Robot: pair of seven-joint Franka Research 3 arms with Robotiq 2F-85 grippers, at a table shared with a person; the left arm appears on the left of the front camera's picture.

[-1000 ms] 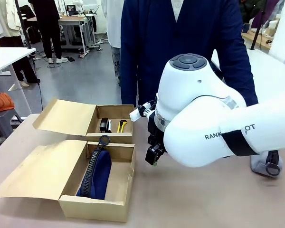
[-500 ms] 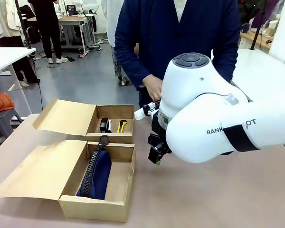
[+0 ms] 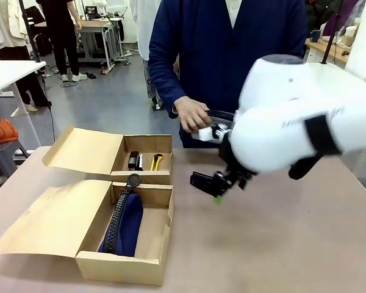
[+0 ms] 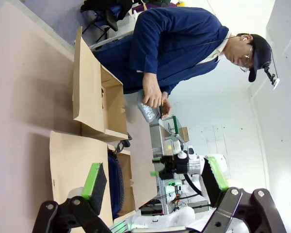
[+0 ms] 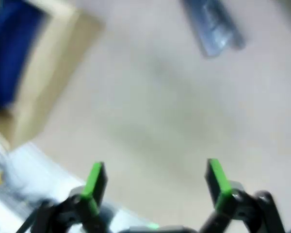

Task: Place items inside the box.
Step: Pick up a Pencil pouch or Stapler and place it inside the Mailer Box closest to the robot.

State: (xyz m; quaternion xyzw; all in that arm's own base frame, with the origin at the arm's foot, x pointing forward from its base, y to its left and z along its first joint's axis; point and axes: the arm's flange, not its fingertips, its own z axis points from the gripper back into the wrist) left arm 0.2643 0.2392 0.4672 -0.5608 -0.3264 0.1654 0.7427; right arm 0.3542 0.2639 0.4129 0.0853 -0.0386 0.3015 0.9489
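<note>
**R arm swings clear of box; person brings in next item**

Since a sec ago the R arm has pulled away from the box (image 3: 154, 259) toward the table's (image 3: 280, 250) right half. The R gripper (image 3: 217, 183) is now up off the surface, well apart from the box wall. Fingers spread wide, nothing between them. The frames are motion-blurred, so the arm is judged mid-move.

A person's hand (image 3: 191, 114) has come in at the far edge, close to the R wrist. It holds a grey pouch (image 4: 148, 111).

L gripper (image 4: 154, 174): spread, empty.

The navy pouch (image 3: 131, 223) is unchanged, lying in the box. A stapler (image 3: 133, 161) and knife (image 3: 156, 161) sit in the small box (image 3: 147, 177) behind.

Assessment: prob. a handover setting up, with the grey pouch next to go in.
</note>
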